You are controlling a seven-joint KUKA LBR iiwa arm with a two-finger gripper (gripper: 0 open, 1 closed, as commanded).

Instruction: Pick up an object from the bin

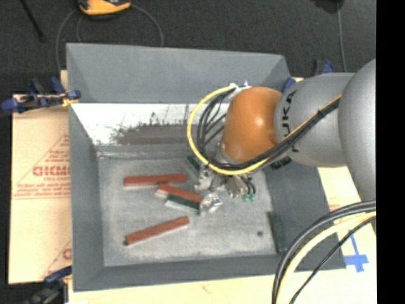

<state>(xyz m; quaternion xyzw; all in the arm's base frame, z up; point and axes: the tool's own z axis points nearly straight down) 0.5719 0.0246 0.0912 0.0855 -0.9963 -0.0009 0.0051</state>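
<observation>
My gripper hangs low in the middle of the bin, under the orange-domed wrist. It is right at the right-hand end of a reddish-brown bar, which lies crossed with a dark green bar with a white edge. I cannot see whether the gripper touches either one. A second reddish-brown bar lies flat just beyond them to the upper left. A third lies alone nearer the front wall, slanted.
A dark green flat strip lies by the bin's right wall, with a tiny dark speck beside it. The arm and its looped cables cover the bin's back right part.
</observation>
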